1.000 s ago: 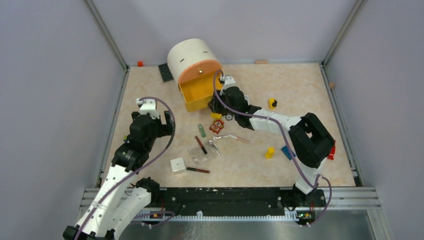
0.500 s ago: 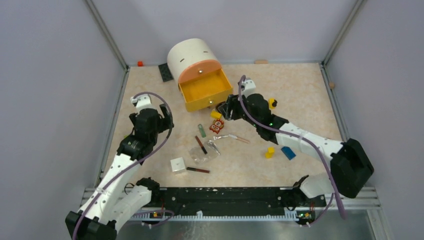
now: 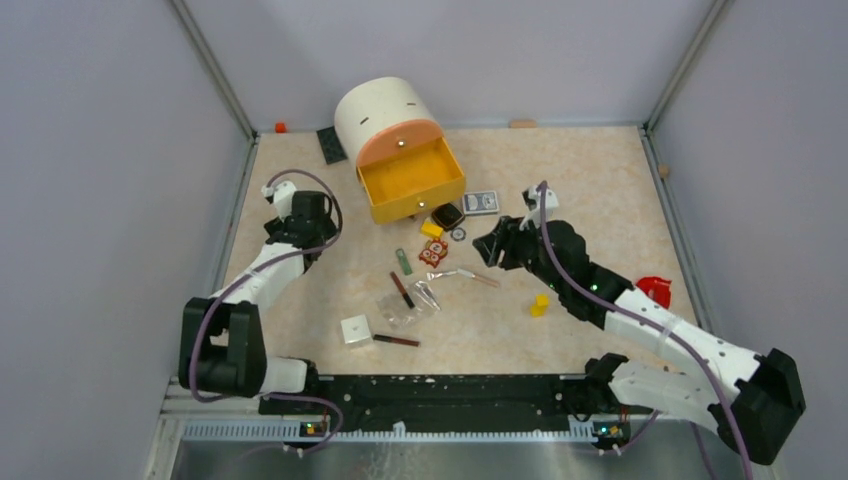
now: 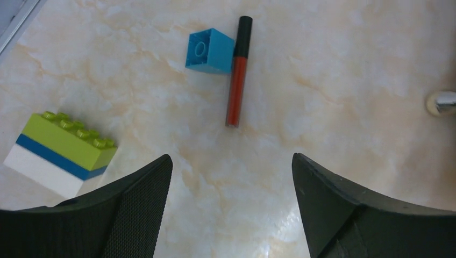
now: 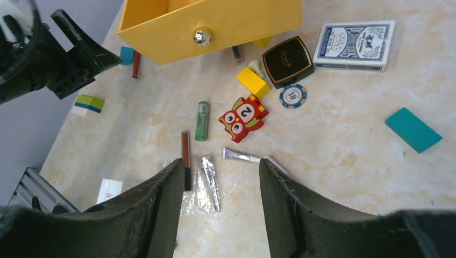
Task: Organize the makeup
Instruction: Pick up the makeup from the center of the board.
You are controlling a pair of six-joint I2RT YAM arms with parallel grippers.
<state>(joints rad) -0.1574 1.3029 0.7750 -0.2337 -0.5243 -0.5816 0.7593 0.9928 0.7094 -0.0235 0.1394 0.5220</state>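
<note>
The makeup lies scattered in front of the open yellow drawer point(image 3: 412, 182). A black square compact point(image 5: 287, 61) sits by the drawer, also in the top view point(image 3: 447, 215). A green tube point(image 5: 201, 121), a dark-red pencil point(image 5: 185, 156), a clear pouch point(image 5: 201, 185) and a silver tube point(image 5: 242, 156) lie mid-table. A red lip tube point(image 4: 236, 72) lies beside a blue block point(image 4: 209, 43). My left gripper point(image 4: 231, 166) is open and empty above bare table near it. My right gripper point(image 5: 220, 177) is open and empty above bare table, right of the pile point(image 3: 487, 244).
A blue-backed card deck point(image 5: 355, 44), poker chip point(image 5: 293, 97), red owl toy point(image 5: 243, 117), yellow block point(image 5: 254, 81) and teal block point(image 5: 413, 129) lie near the drawer. A green-blue-white block point(image 4: 59, 153) sits left. A white cube point(image 3: 355, 330) and another red pencil point(image 3: 396, 340) lie near the front.
My right gripper has pulled back from the drawer front to the right, uncovering the compact and cards. My left gripper has swung toward the back left, lower over the table.
</note>
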